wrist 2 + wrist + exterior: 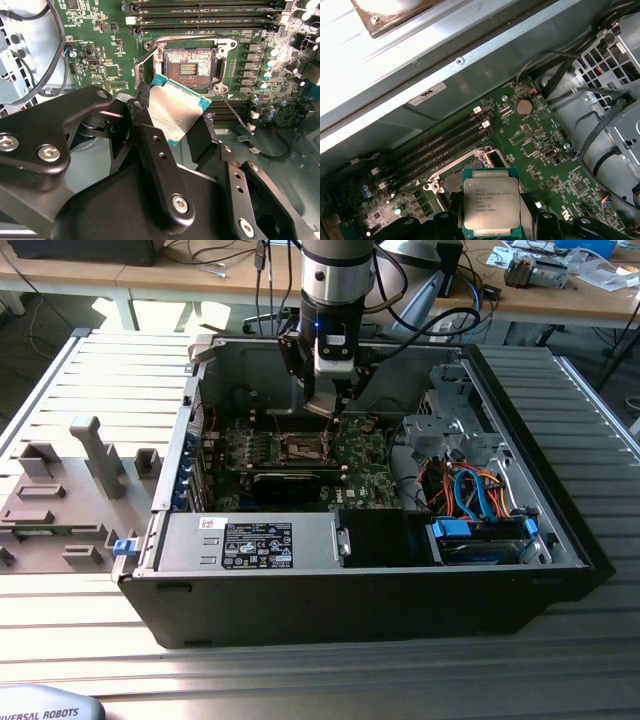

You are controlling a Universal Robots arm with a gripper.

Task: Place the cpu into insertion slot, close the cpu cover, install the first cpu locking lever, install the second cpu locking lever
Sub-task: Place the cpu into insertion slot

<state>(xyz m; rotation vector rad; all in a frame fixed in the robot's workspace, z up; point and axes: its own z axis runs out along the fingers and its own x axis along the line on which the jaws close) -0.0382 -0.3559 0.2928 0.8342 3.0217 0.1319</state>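
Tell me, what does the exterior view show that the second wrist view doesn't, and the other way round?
Exterior view: the whole open case, its grey power supply, blue and orange cables, and grey fixtures on the table at the exterior view's left. Second wrist view: the cpu pinched in the gripper, held clear of the open slot. Both: the green board, the slot and the gripper.

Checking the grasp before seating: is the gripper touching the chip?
Touching. In the second wrist view the gripper clamps the chip, its black fingers pressed against two opposite edges.
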